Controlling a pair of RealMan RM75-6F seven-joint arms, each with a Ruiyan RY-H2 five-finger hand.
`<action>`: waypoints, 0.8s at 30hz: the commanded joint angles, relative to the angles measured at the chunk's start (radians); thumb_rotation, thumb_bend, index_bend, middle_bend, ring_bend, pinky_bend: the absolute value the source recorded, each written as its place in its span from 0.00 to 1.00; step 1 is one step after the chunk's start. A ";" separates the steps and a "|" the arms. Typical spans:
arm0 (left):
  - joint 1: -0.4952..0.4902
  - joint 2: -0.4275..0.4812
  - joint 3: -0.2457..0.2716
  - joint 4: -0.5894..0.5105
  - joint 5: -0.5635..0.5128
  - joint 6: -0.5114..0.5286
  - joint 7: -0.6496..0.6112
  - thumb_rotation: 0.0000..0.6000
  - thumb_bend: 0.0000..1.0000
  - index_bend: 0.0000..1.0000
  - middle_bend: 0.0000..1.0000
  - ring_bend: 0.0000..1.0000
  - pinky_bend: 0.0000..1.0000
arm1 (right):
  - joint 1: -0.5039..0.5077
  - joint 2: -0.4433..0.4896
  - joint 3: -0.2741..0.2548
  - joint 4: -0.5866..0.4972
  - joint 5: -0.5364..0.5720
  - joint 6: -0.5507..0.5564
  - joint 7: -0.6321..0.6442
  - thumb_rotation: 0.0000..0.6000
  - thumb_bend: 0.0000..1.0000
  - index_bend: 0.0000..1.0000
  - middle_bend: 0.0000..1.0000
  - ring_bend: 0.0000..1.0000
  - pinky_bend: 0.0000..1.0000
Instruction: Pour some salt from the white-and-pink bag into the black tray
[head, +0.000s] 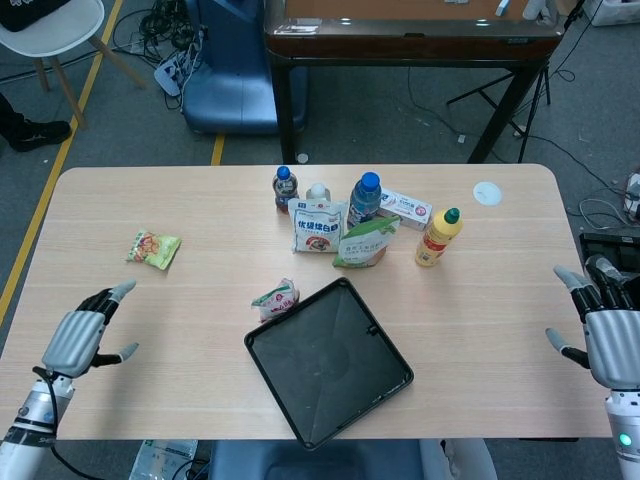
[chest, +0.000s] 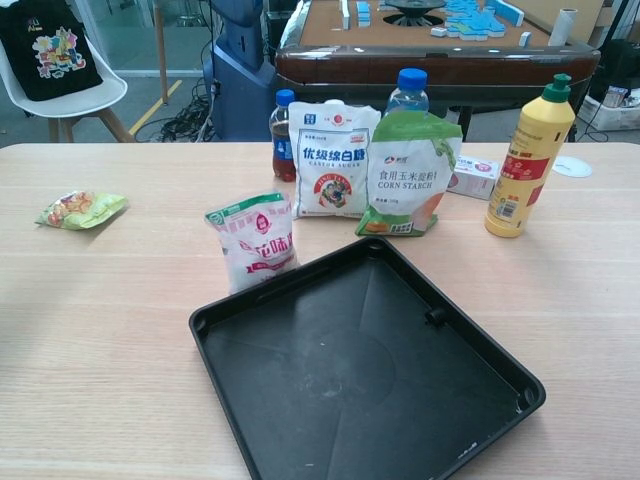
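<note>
The white-and-pink salt bag (head: 275, 298) (chest: 253, 240) stands upright just off the black tray's (head: 300, 395) (chest: 240, 400) far-left edge. The tray is empty and sits turned diagonally near the table's front middle. My left hand (head: 82, 333) hovers over the table's left front, well left of the bag, fingers apart and holding nothing. My right hand (head: 606, 331) is at the table's right edge, fingers spread and empty. Neither hand shows in the chest view.
Behind the tray stand a sugar bag (chest: 333, 160), a green corn starch bag (chest: 410, 172), a dark bottle (chest: 283, 135), a blue-capped bottle (chest: 406, 92), a small box (chest: 473, 176) and a yellow bottle (chest: 527, 160). A snack packet (head: 153, 248) lies at the left.
</note>
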 joint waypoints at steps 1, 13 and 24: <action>-0.082 -0.031 -0.021 0.035 -0.021 -0.105 -0.080 1.00 0.20 0.04 0.14 0.14 0.18 | -0.002 0.004 -0.002 -0.007 0.002 0.000 -0.003 1.00 0.18 0.16 0.25 0.12 0.17; -0.266 -0.156 -0.064 0.162 -0.066 -0.317 -0.213 1.00 0.20 0.04 0.15 0.17 0.23 | -0.018 0.007 -0.011 -0.013 0.010 0.006 -0.002 1.00 0.18 0.16 0.25 0.12 0.17; -0.386 -0.255 -0.081 0.254 -0.101 -0.445 -0.284 1.00 0.20 0.09 0.17 0.20 0.25 | -0.025 0.004 -0.015 -0.012 0.020 0.005 -0.004 1.00 0.18 0.16 0.25 0.12 0.17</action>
